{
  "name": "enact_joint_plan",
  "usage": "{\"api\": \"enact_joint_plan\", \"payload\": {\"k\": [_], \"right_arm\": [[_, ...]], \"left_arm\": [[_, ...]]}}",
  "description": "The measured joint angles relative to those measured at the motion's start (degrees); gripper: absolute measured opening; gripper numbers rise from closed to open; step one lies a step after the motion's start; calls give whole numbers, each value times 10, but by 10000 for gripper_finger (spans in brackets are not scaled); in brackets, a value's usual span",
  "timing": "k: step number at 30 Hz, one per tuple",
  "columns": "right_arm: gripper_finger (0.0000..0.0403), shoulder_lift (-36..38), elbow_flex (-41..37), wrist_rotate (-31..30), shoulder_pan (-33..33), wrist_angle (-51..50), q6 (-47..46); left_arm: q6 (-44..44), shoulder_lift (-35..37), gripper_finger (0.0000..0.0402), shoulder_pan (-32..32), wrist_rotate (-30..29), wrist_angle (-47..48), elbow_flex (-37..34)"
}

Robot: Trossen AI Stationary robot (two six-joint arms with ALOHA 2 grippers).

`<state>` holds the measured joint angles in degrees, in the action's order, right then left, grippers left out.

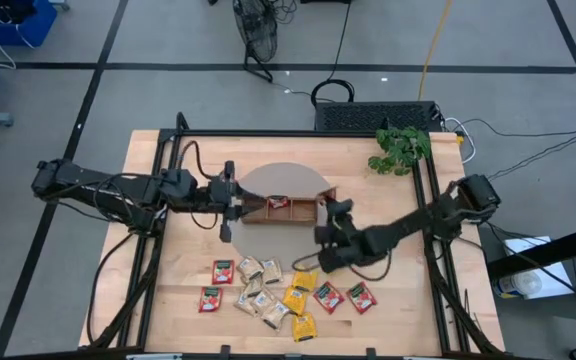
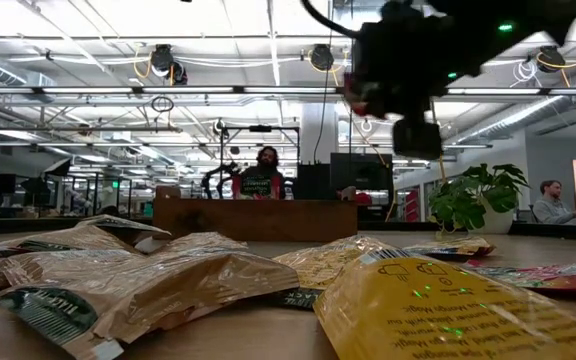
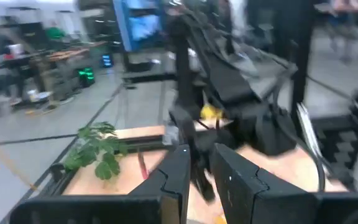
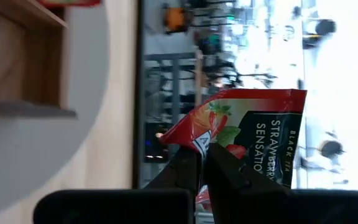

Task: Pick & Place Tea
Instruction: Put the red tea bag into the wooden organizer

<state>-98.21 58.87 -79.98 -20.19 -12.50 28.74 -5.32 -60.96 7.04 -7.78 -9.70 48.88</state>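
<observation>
Several flat red, yellow and beige tea sachets lie spread on the wooden table near its front edge, and fill the foreground of the low view. A long wooden tray rests on a round grey mat and holds a red sachet. My right gripper, beside the tray's right end, is shut on a red sachet. My left gripper hovers level over the tray's left end. Its fingers stand a narrow gap apart with nothing between them. My right gripper pinches the red sachet between its two fingers at one edge, near a corner. The fingers lie about level. The rest of the sachet sticks out past the fingertips, clear of the table and the tray.
A small potted plant stands at the table's far right corner. Black frame rails run along the table's left and right sides. People sit in the room beyond the table.
</observation>
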Motion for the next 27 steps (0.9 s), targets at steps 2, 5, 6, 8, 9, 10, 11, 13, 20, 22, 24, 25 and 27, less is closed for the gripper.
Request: {"api": "enact_joint_plan", "payload": {"k": [2, 5, 6, 8, 9, 10, 11, 13, 20, 22, 24, 25, 27], "right_arm": [[8, -5, 0, 35, 17, 74, 66], [8, -15, 0, 72, 30, 190, 167], [8, -18, 0, 85, 32, 226, 199], [7, -26, -1, 113, 32, 305, 266], [7, -29, -1, 132, 32, 340, 293], [7, -31, -1, 151, 31, 368, 315], [7, -34, -1, 168, 31, 392, 333], [7, -40, -1, 187, 32, 435, 366], [7, -40, -1, 202, 39, 464, 390], [7, -39, -1, 203, 41, 466, 390], [7, -40, -1, 203, 42, 464, 389], [7, -40, -1, 203, 43, 464, 389], [7, -40, -1, 203, 43, 466, 390]], "left_arm": [[59, -18, 77, -14, -42, -20, 2], [127, -50, 86, -44, -83, -1, 0], [142, -65, 93, -56, -84, -4, 0], [174, -90, 111, -77, -75, 3, 0], [190, -102, 123, -87, -58, 8, 0], [206, -116, 136, -96, -34, 6, 0], [216, -131, 149, -103, -11, -2, 0], [220, -151, 175, -112, 24, -5, 0], [221, -169, 236, -112, 33, -15, 0], [221, -167, 245, -108, 34, -17, 0], [220, -159, 249, -103, 34, -14, 0], [220, -156, 251, -102, 34, -18, 0], [220, -146, 252, -98, 35, -22, 0]]}}
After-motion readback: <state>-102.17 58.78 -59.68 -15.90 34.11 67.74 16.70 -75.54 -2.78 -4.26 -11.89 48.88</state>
